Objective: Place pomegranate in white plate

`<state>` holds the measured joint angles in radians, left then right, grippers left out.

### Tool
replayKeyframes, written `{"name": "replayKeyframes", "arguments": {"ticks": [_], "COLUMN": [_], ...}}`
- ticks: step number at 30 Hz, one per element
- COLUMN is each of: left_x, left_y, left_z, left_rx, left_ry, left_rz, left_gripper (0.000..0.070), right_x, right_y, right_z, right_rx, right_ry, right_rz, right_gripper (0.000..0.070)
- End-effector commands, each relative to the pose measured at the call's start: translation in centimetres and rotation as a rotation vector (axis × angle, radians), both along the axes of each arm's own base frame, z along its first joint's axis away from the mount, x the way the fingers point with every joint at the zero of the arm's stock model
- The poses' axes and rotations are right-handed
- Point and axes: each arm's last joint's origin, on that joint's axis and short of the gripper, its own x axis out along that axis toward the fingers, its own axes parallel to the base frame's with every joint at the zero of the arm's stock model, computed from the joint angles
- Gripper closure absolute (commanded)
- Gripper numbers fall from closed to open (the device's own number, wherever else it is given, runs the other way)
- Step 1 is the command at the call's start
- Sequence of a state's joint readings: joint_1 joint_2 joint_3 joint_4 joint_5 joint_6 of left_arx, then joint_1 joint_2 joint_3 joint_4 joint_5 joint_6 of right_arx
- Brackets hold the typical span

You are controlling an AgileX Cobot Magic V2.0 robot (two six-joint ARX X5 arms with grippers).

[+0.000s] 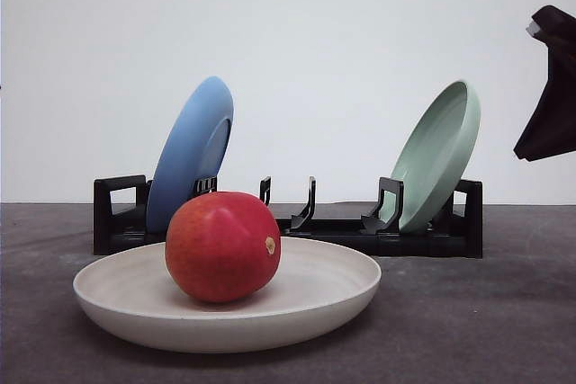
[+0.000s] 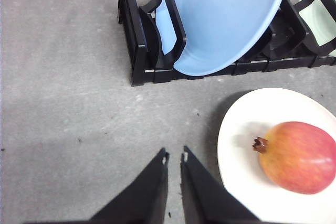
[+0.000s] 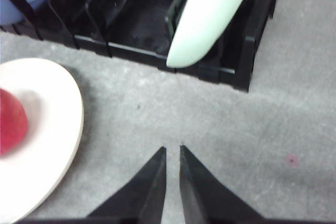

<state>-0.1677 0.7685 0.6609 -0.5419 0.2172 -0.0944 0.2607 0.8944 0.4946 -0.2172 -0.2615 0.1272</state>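
Note:
The glossy red pomegranate [image 1: 222, 246] lies inside the white plate [image 1: 333, 285] at the table's front, its tan nub pointing right. In the left wrist view the pomegranate [image 2: 299, 157] rests in the plate [image 2: 247, 129] to one side of my left gripper [image 2: 174, 156], which hangs shut over bare table and holds nothing. My right gripper [image 3: 172, 149] is also shut and empty above the grey table, with the plate's rim [image 3: 52, 114] and an edge of the fruit [image 3: 10, 121] off to its side. A dark part of my right arm [image 1: 551, 87] shows high at the right.
Behind the plate stands a black dish rack [image 1: 333, 231]. A blue plate [image 1: 193, 150] leans in its left end and a pale green plate [image 1: 438, 155] in its right end. Grey table surface [image 1: 486, 312] lies right of the white plate.

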Motion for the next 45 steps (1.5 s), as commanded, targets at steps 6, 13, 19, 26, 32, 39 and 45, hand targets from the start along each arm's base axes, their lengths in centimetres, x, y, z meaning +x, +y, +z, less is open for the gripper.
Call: {"name": "replayKeyframes", "arguments": {"ticks": [6,13,19,26,32,39,45], "left_x": [-0.3,-2.0,-4.0,-5.5,-6.1,-5.8,-5.8], "left_y": [0.0,1.1,2.4,3.2,3.2,3.2,3.2], "left_z": [0.3,-1.5,-5.5,-8.9,-9.9,-11.2,-11.3], "left_rx": [-0.007,0.046,0.003,0.001,0.037,0.113,0.138], "left_ry": [-0.031,-0.191,-0.319,-0.379,-0.463,-0.496,-0.499], "left_rz": [-0.010,0.010,0.197,0.322,0.314,0.279,0.295], "left_gripper": [0.0674,0.0674,0.0674,0.0674,0.0674,0.0674,0.0674], "right_x": [0.1,0.1,0.1,0.1,0.1,0.1,0.1], "right_y": [0.1,0.1,0.1,0.1,0.1,0.1,0.1], "right_z": [0.0,0.1,0.1,0.1,0.1,0.1,0.1], "right_rx": [-0.003,-0.003,-0.003,-0.003,-0.003,-0.002,-0.002], "right_ry": [-0.011,-0.014,-0.014,-0.014,-0.014,-0.015,-0.016], "right_rz": [0.009,0.009,0.009,0.009,0.009,0.009,0.009], "right_gripper": [0.0660,0.0660,0.0660,0.0660,0.0660,0.0660,0.0660]}}
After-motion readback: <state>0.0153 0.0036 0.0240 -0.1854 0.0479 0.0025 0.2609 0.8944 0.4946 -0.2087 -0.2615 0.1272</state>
